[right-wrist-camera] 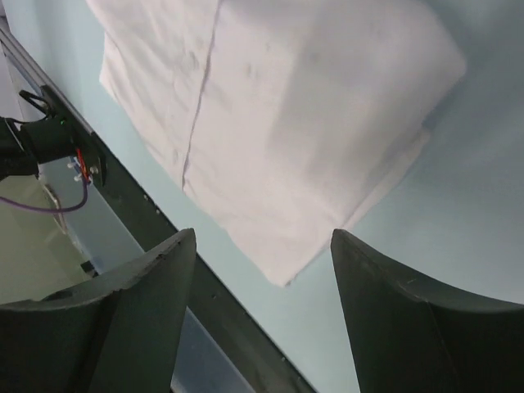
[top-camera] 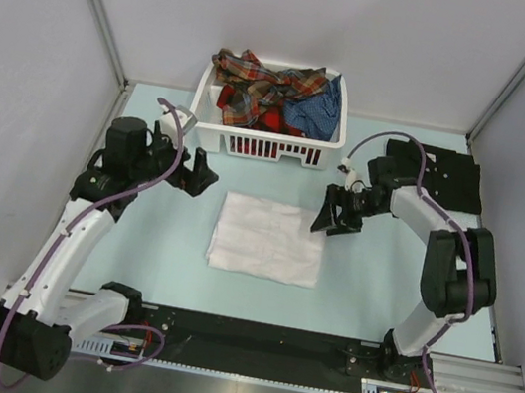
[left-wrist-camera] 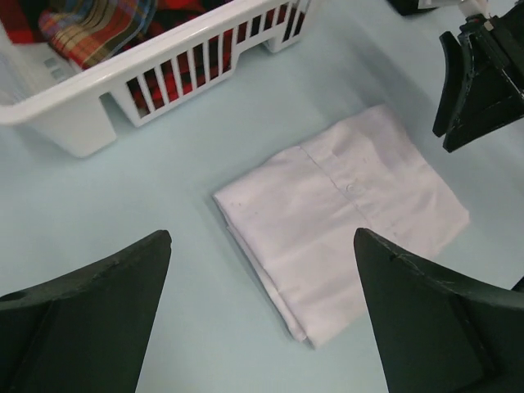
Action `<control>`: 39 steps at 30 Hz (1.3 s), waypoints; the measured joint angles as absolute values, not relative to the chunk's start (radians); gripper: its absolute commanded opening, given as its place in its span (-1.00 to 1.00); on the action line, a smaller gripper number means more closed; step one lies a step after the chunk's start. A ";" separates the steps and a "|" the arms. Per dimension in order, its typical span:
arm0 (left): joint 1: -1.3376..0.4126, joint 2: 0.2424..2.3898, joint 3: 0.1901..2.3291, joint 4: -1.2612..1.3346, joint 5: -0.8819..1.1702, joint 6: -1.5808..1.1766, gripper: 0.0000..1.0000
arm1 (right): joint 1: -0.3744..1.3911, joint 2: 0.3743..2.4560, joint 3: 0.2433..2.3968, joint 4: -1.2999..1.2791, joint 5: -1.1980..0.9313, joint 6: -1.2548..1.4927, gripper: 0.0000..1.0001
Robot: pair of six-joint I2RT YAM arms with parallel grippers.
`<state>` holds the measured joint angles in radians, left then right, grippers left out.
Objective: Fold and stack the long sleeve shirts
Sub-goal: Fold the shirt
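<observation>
Basket (top-camera: 261, 146) blocks far side; folded white shirt (top-camera: 267, 240) mid-table (top-camera: 153, 249); open room L & R of it.

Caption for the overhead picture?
Folded white shirt lies between open left gripper and open right gripper; plaid shirts fill the basket.

White arms (top-camera: 63, 244), black joints (top-camera: 126, 145), purple cables (top-camera: 394, 135)

overhead, two close wrists, shared white shirt (top-camera: 267, 239)
</observation>
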<state>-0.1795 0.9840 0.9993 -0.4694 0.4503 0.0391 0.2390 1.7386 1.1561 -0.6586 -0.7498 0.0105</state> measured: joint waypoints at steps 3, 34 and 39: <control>-0.227 1.021 1.039 -0.488 0.472 0.120 0.99 | 0.223 1.653 1.049 -0.646 -0.753 0.044 0.43; -0.242 1.224 1.010 -0.534 0.464 0.185 0.99 | 0.136 2.046 1.301 -0.900 -0.651 -0.091 -0.20; -0.212 1.218 1.007 -0.534 0.476 0.180 0.99 | 0.124 2.062 1.575 -0.918 -0.516 -0.241 0.00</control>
